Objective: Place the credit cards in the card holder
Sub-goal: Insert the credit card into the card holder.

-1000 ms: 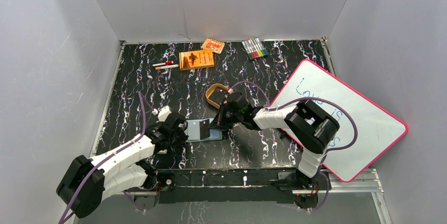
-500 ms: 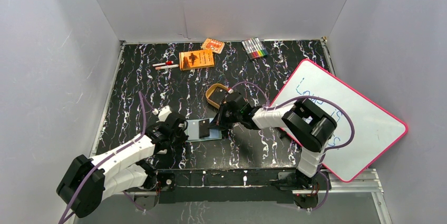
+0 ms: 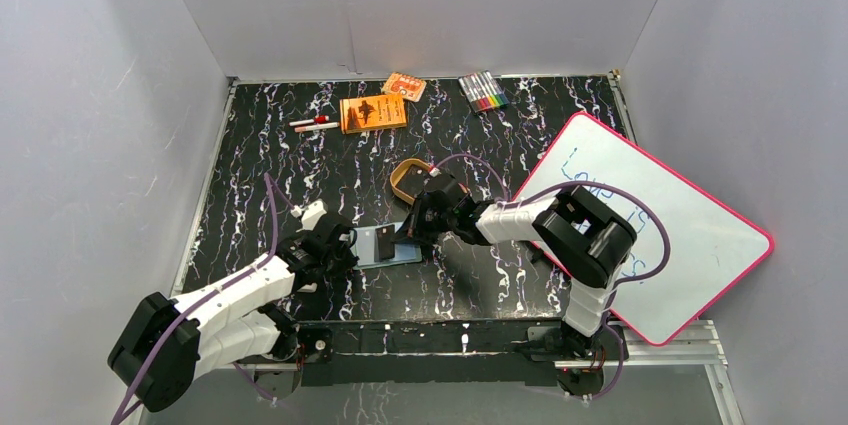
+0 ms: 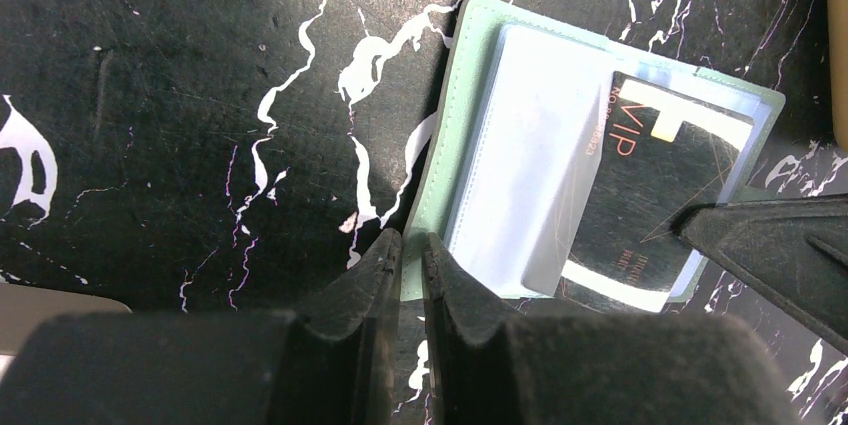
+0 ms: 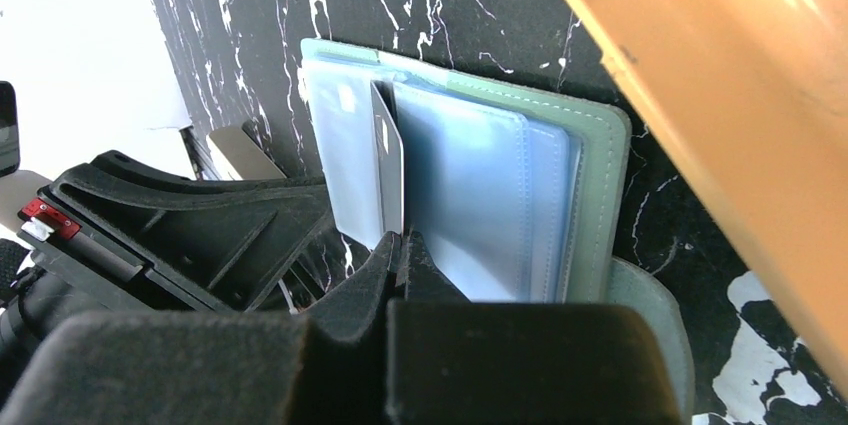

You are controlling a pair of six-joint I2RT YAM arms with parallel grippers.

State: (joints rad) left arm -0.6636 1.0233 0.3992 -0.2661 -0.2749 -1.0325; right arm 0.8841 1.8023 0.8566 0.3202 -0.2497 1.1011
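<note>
The card holder [image 4: 440, 195] lies open and flat on the bench [image 3: 250, 165], near its front edge between the two arms, clear sleeves facing up. One dark credit card [image 4: 650, 205], lettered VIP, sits partly inside a sleeve. The right claw [image 5: 402, 243] is pressed together, pinching that card's outer edge. The left claw [image 4: 408, 245] is nearly closed, nipping the holder's green left edge. A golden tin [image 3: 400, 183] stands just behind the right claw.

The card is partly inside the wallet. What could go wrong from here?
1. The right gripper pinches only an edge of the credit card; it may slip or tilt out of the clear sleeve.
2. The left gripper holds just the card holder rim, so the holder could slide when pushed.
</note>
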